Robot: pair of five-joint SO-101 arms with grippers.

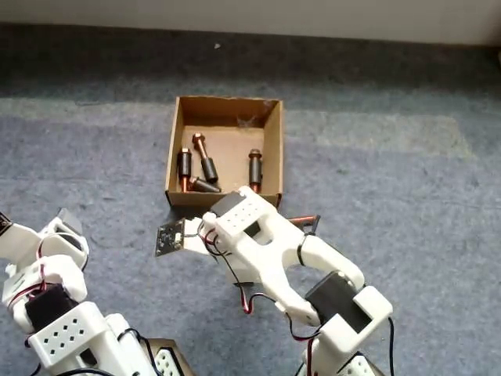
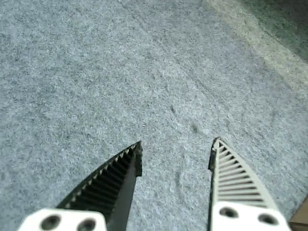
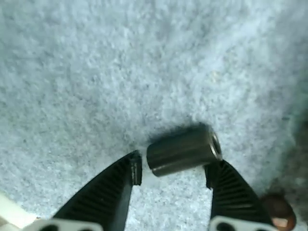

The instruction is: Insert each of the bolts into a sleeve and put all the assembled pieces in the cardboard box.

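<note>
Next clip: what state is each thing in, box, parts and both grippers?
cardboard box: open-topped, holding assembled pieces.
assembled pieces: four, bolts sleeved, lying in the box.
sleeve: empty, on its side on the carpet, unclamped.
bolt: loose on the carpet, unsleeved.
left gripper: open, empty.
right gripper: open, straddling the sleeve.

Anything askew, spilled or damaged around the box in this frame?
Nothing stands out. The box is intact, with assembled pieces lying loosely inside. One sleeve lies on its side on the carpet by the right gripper, a bolt close by.
</note>
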